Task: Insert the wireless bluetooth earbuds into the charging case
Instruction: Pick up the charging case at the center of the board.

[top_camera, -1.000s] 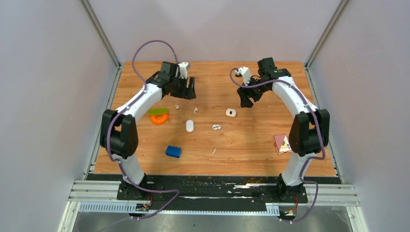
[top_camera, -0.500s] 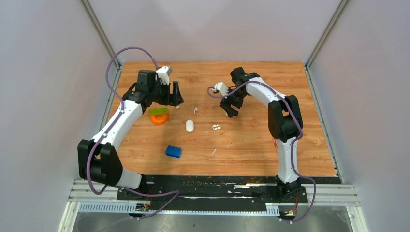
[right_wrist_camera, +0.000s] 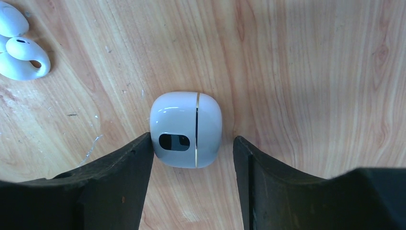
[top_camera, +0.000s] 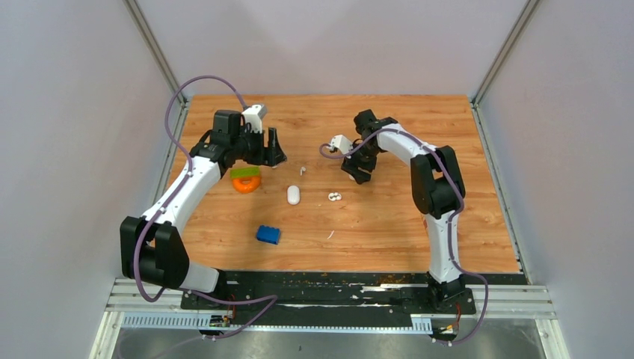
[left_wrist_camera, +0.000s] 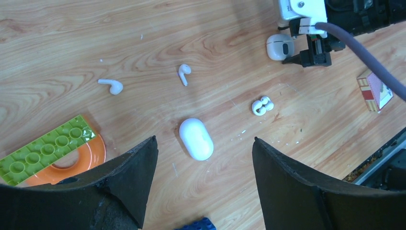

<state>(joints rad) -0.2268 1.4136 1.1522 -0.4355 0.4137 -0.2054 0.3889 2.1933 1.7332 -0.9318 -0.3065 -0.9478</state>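
Earbuds (left_wrist_camera: 184, 74) lie loose on your table (left_wrist_camera: 95, 28), two stemmed ones apart and a joined pair (left_wrist_camera: 261, 106) beside the oval case (left_wrist_camera: 196, 139), while your right claw (top_camera: 357, 174) stands open astride the square case (right_wrist_camera: 186, 129) and your left claw (left_wrist_camera: 205, 143) hangs wide open by the ring (left_wrist_camera: 72, 158).

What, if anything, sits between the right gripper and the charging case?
Nothing visible. The right gripper is open and the charging case lies directly between its fingers. The nearest earbuds lie off to one side, outside the fingers.
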